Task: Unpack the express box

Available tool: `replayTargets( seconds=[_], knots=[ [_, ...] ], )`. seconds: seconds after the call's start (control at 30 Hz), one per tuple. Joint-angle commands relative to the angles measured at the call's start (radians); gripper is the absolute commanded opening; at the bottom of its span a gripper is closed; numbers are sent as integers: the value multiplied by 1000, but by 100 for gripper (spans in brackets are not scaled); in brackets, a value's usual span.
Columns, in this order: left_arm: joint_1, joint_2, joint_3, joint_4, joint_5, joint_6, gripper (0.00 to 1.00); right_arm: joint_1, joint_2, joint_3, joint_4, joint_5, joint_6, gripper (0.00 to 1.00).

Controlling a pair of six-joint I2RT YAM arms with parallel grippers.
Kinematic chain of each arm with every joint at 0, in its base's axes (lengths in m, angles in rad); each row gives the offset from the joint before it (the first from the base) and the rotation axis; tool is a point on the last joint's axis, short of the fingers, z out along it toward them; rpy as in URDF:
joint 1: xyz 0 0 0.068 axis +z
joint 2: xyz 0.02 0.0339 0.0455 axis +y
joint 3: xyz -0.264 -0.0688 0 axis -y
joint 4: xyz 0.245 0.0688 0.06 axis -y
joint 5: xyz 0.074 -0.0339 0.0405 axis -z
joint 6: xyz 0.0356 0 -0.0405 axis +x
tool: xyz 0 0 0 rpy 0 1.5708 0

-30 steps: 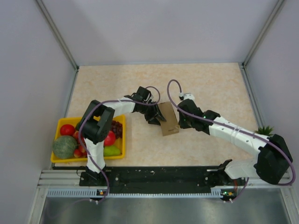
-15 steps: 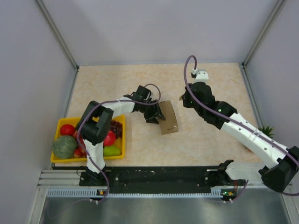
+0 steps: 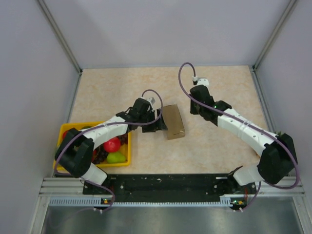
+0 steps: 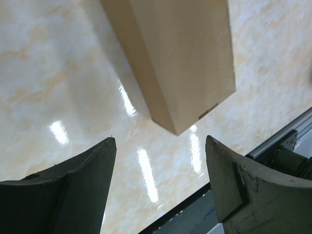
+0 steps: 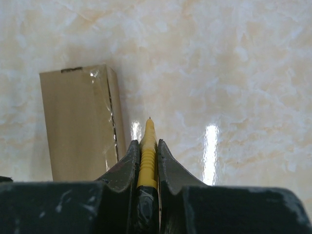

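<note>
The express box (image 3: 174,122) lies closed and flat near the middle of the table (image 3: 112,87), between the two arms. The left gripper (image 4: 160,142) stands spread wide just beside the box, grasping nothing. The right gripper (image 5: 147,143) is clenched on a thin yellow tool (image 5: 148,129), whose tip sits apart from the box's right side. The step looks like slitting the taped seam (image 5: 113,126). It would go best if the left gripper steadies the box first, then the tip meets the seam squarely and runs shallow along the tape, sparing whatever lies inside.
</note>
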Motion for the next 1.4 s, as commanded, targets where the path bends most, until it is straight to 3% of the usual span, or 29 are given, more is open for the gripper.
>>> replayTargets(
  seconds=[0.0,0.1,0.23,0.27,0.37,0.5,0.6,0.63,0.73,0.83,0.97,1.03,1.2,1.37],
  knots=[
    [0,-126,-102,45,-109,-5,78,-1,21,-26,-27,-46,33,0],
    [0,-201,-160,28,-158,-31,77,39,36,-46,-39,-85,42,0],
    [0,-271,-235,2,-206,-56,55,120,57,-50,-62,-138,79,0],
    [0,-288,-240,-11,-217,-59,45,134,61,-52,-62,-153,93,0],
    [0,-314,-260,-44,-222,-49,34,185,62,-37,-60,-184,120,0],
    [0,-337,-298,-31,-170,-25,29,220,79,3,-44,-276,117,0],
    [0,-351,-319,-61,-220,-42,26,238,93,29,-8,-323,90,0],
    [2,-359,-318,-110,-307,-72,23,242,102,52,-37,-281,84,0],
    [0,-376,-304,-159,-378,-91,16,239,73,117,-144,-133,64,0],
    [0,-385,-313,-140,-349,-86,15,237,12,141,-218,-42,31,0],
    [-1,-359,-350,-5,-193,-53,12,177,-15,178,-231,13,-22,0],
    [-3,-333,-343,35,-173,-30,11,101,20,200,-193,-3,-38,0],
    [-26,-250,-300,38,-188,6,11,47,158,247,25,-53,-208,0],
    [-40,-190,-274,55,-174,27,11,-1,318,362,70,-138,-214,0]
  ],
)
